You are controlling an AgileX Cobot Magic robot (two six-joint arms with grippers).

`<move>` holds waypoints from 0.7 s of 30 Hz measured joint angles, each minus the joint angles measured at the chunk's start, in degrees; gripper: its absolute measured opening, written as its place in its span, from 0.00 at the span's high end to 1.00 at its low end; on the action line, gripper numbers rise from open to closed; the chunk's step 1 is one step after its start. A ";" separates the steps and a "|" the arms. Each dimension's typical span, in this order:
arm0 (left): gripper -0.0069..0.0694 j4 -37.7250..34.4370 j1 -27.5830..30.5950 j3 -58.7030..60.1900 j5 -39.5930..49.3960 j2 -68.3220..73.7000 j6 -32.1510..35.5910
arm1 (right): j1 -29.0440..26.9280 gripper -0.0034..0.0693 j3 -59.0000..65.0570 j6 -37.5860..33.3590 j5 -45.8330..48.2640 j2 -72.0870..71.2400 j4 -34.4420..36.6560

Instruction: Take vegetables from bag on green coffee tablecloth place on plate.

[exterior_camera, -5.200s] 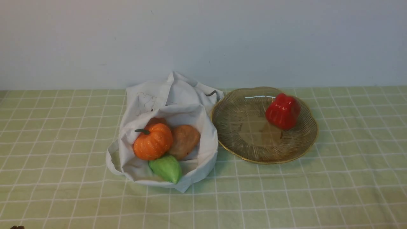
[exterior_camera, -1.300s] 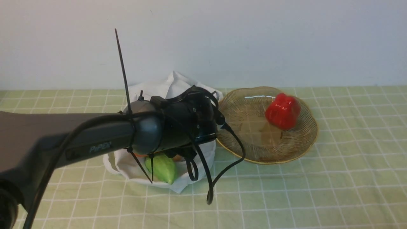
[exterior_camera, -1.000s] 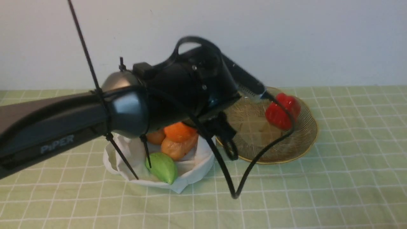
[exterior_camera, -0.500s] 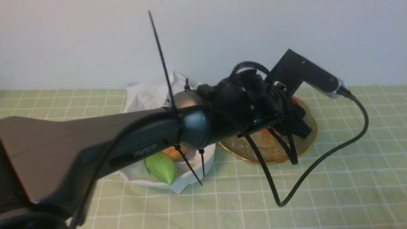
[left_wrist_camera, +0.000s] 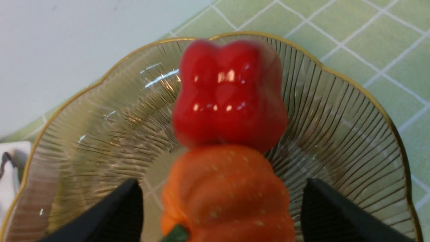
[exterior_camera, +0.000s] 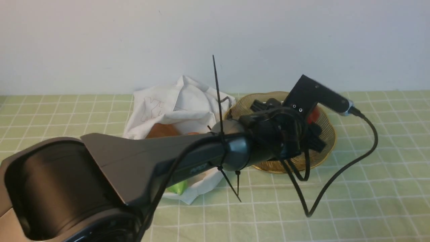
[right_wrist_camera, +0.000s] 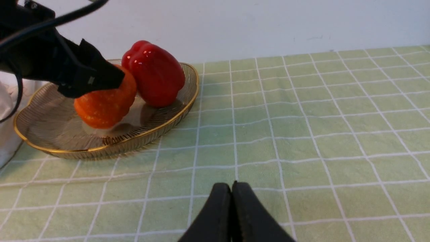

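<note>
The orange pumpkin (left_wrist_camera: 225, 195) sits on the amber glass plate (left_wrist_camera: 352, 117), touching a red pepper (left_wrist_camera: 228, 94). My left gripper (left_wrist_camera: 221, 183) is open around the pumpkin, with a small gap on each side. In the right wrist view the pumpkin (right_wrist_camera: 100, 107) rests on the plate (right_wrist_camera: 151, 131), with one left finger (right_wrist_camera: 97, 75) in front of it. In the front view my left arm hides the pumpkin. The white bag (exterior_camera: 174, 104) still holds a brown potato (exterior_camera: 161, 131) and the green gourd (exterior_camera: 178, 186). My right gripper (right_wrist_camera: 231, 188) is shut and empty over the green tablecloth (right_wrist_camera: 302, 134).
My left arm (exterior_camera: 151, 158) reaches across the bag to the plate (exterior_camera: 322, 148), with a black cable (exterior_camera: 336, 181) looping down onto the cloth. A white wall stands behind the table. The red pepper (exterior_camera: 313, 116) lies at the plate's far side.
My left arm lifted the pumpkin out of the bag, carried it right over the plate and lowered it. The jaws now stand apart from it.
</note>
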 joint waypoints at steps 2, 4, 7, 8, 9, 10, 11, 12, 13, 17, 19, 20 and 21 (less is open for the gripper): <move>0.12 0.00 0.00 0.00 0.22 -0.27 -0.38 | 0.00 0.98 0.00 0.00 0.00 0.00 0.00; 0.10 -0.13 -0.05 0.00 2.13 -1.73 -0.56 | 0.00 0.98 0.00 0.00 0.00 0.00 0.00; 0.17 -0.44 -0.92 0.00 9.75 -5.52 -0.55 | 0.00 0.98 0.00 0.00 0.00 0.00 0.00; 0.21 -0.44 -1.30 0.00 12.80 -6.98 -0.45 | 0.00 0.98 0.00 0.00 0.00 0.00 0.00; 0.26 -0.61 -1.76 0.00 16.04 -8.55 -0.16 | 0.00 0.98 0.00 0.00 0.00 0.00 0.00; 0.29 -0.70 -1.88 0.00 16.86 -9.39 -0.02 | 0.00 0.98 0.00 0.00 0.00 0.00 0.00; 0.38 -0.84 -2.79 0.00 22.53 -12.11 1.69 | 0.00 0.98 0.00 0.00 0.00 0.00 0.00; 0.52 -1.23 -3.67 0.00 27.33 -14.97 4.45 | 0.00 0.98 0.00 0.00 0.00 0.00 0.00; 0.52 -1.35 -3.83 0.00 28.10 -15.47 5.02 | 0.00 0.98 0.00 0.00 0.00 0.00 0.00; 0.87 -6.90 -7.43 -0.29 42.88 -26.95 22.11 | 0.00 0.98 0.00 0.00 0.00 0.00 0.00; 0.90 -9.78 -8.04 -0.34 45.10 -30.21 27.07 | 0.00 0.98 0.00 0.00 0.00 0.00 0.05; 0.91 -13.17 -8.20 -0.16 46.12 -33.30 31.35 | 0.00 0.98 0.00 0.00 -0.05 0.00 0.05; 0.91 -15.45 -8.20 0.15 46.57 -35.48 33.44 | 0.00 0.98 0.00 0.00 -0.05 0.00 0.05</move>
